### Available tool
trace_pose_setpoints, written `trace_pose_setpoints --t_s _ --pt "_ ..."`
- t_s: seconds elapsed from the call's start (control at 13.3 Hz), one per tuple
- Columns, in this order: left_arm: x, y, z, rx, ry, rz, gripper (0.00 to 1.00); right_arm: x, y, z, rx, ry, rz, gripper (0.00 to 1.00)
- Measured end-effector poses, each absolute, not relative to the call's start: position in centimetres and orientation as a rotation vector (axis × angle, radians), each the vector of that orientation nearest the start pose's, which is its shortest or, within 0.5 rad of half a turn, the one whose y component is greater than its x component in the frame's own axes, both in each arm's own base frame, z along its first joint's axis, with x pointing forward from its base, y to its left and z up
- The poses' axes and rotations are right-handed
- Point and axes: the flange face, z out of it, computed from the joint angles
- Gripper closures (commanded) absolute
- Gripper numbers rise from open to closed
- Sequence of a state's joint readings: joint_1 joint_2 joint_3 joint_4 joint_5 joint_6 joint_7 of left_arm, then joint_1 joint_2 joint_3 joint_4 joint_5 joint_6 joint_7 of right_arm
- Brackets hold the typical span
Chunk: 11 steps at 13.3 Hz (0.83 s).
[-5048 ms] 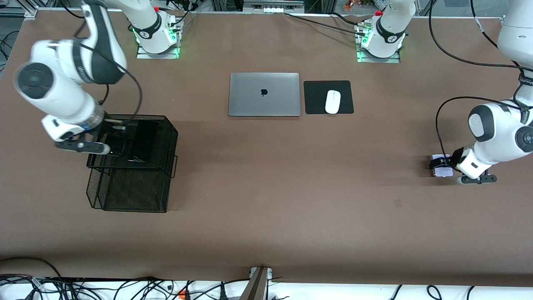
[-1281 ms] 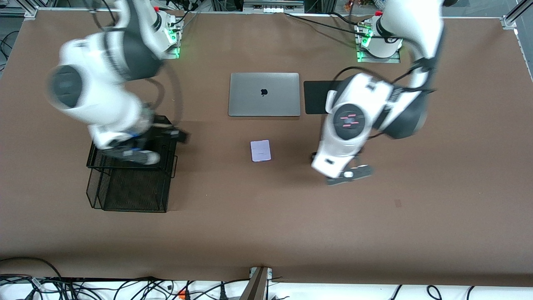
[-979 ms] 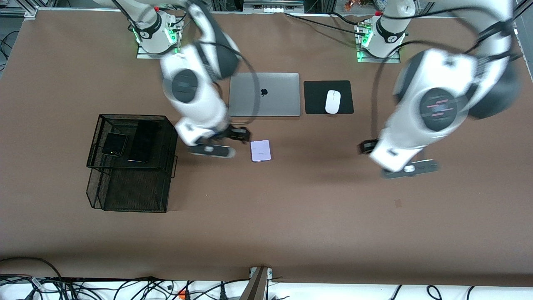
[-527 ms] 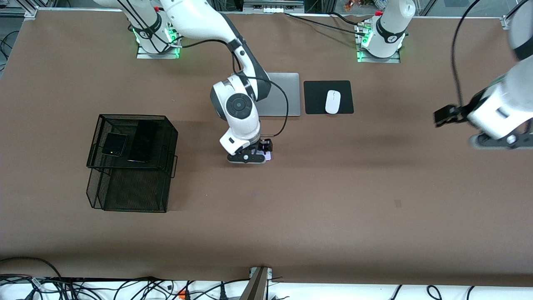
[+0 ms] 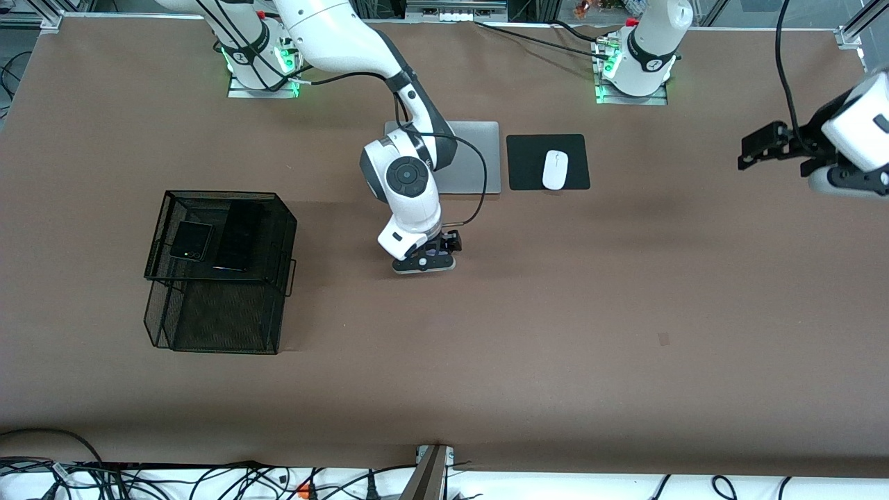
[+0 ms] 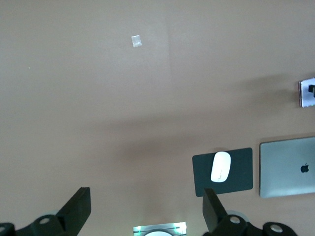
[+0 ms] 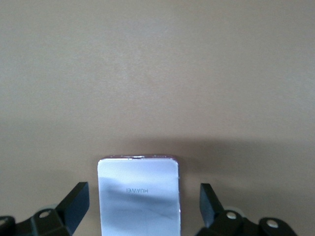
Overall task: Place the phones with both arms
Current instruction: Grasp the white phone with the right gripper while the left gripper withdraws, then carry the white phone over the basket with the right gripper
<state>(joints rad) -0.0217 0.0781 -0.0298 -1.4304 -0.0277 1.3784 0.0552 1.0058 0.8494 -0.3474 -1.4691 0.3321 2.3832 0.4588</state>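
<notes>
The right wrist view shows the pale phone [image 7: 138, 195] between the wide-open right claw [image 7: 142, 209]. Left claw [image 6: 145, 216] is open too, high above the worktop.

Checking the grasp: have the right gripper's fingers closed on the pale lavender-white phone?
No, the right gripper fingers stand apart beside the pale lavender-white phone.

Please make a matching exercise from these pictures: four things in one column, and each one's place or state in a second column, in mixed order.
1. small squarish black phone
2. white oval mouse
3. pale lavender-white squarish phone
4. left gripper

A. flat on the brown table, between the right gripper's open jaws
B. in the black wire-mesh basket
C. jaws open, up over the table's left-arm end
D. on the black mat beside the grey laptop

Pairs: 1-B, 2-D, 3-A, 4-C
</notes>
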Motion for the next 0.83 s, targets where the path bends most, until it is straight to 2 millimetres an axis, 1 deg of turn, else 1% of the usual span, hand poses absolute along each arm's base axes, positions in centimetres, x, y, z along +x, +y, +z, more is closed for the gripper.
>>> trace_pose_setpoints --t_s 0.23,0.38,0.53,0.83 --pt "54.5 -2.3 63.7 -3.162 0.216 0.152 0.0 53.9 49.1 19.5 -3.079 -0.215 -0.177 0.01" --pt "53.9 -1.8 63.2 -3.162 0.213 0.111 0.0 53.5 49.4 18.9 -3.082 -0.257 -0.177 0.01" --pt "54.0 -1.8 62.7 -3.163 0.21 0.093 0.0 53.3 49.5 18.4 -3.082 -0.285 -0.184 0.01" --pt "54.3 -1.8 62.6 -3.163 0.211 0.08 0.0 53.3 49.4 17.8 -3.101 -0.35 -0.203 0.01"
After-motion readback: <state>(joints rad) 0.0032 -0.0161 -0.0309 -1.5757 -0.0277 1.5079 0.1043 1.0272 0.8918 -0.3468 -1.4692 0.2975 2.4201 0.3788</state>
